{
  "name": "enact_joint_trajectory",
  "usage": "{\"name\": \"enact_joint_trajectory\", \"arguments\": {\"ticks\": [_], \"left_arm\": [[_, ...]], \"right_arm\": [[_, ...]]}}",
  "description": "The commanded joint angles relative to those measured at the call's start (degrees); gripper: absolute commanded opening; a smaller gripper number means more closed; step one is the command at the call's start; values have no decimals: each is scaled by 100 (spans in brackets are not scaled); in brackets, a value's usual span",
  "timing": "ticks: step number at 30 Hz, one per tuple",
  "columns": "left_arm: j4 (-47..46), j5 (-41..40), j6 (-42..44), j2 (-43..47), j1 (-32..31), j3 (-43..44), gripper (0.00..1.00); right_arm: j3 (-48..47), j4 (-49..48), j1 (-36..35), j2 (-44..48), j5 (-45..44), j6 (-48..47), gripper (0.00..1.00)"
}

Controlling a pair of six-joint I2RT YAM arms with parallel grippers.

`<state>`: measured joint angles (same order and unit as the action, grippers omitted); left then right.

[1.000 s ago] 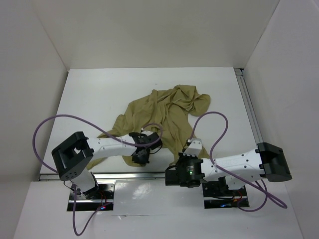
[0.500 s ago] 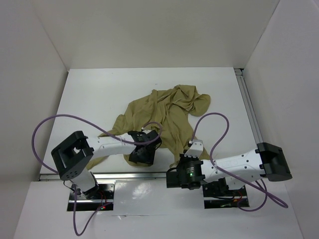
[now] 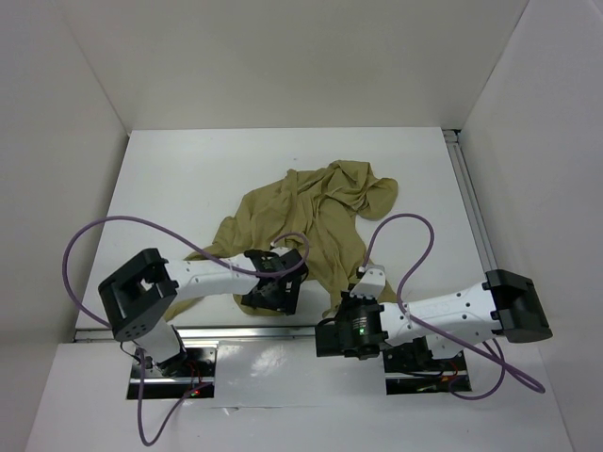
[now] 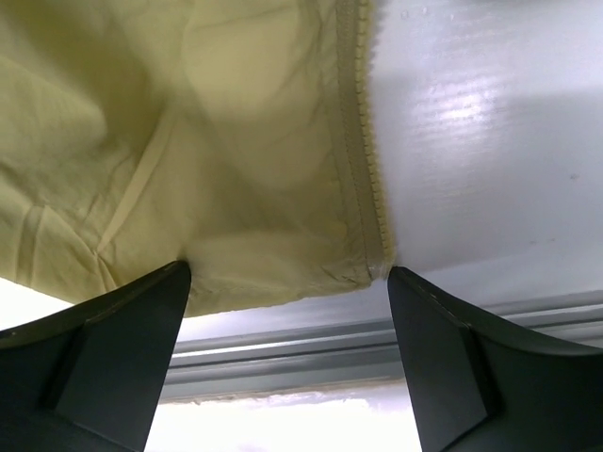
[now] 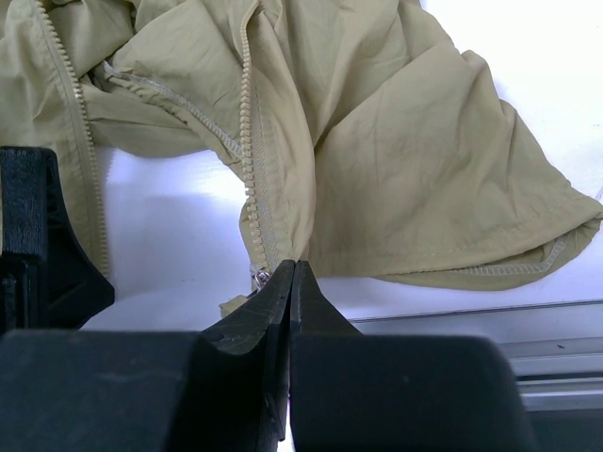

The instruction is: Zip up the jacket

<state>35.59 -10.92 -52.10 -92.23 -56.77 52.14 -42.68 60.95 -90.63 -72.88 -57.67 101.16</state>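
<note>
The khaki jacket (image 3: 311, 212) lies crumpled and unzipped on the white table (image 3: 188, 179). My left gripper (image 3: 268, 299) hangs open over its near hem corner. In the left wrist view the fingers straddle that corner, and my left gripper (image 4: 287, 273) holds nothing; a row of zipper teeth (image 4: 363, 141) runs up the fabric edge. My right gripper (image 3: 332, 320) is shut at the jacket's near edge. In the right wrist view my right gripper (image 5: 294, 264) has its tips just right of the metal zipper slider (image 5: 259, 276), at the bottom of a zipper line (image 5: 247, 141), with nothing seen between them.
A metal rail (image 4: 301, 358) runs along the table's near edge, just below the hem. Another rail (image 3: 471, 207) lines the right side. White walls enclose the table. A black part of the left arm (image 5: 28, 235) shows at the left of the right wrist view.
My left gripper has gone from nearly shut on the hem corner to wide open, and the fabric lies free. The right gripper has shifted slightly and stays shut.
</note>
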Motion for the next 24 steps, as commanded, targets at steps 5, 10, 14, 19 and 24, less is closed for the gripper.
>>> {"name": "enact_joint_trajectory", "arguments": {"ticks": [5,10,14,19,24], "left_arm": [[818,-534,-459,494,-246,130,100],[879,-701,-564,1135,-246,69,100],[738,-754,-565,1260,-246,-64,95],[501,-631,-503,997,-246,-116,36],[335,-578,-503,689,-246,-116,19]], "right_arm": [[-38,233,-60,2,-297,237,0],[-101,286,-60,-112,-297,237,0],[-153,286,-112,-112,-297,237,0],[-153,348,-113,-112,-297,237,0],[-153,348,-113,-112,-297,290,0]]}}
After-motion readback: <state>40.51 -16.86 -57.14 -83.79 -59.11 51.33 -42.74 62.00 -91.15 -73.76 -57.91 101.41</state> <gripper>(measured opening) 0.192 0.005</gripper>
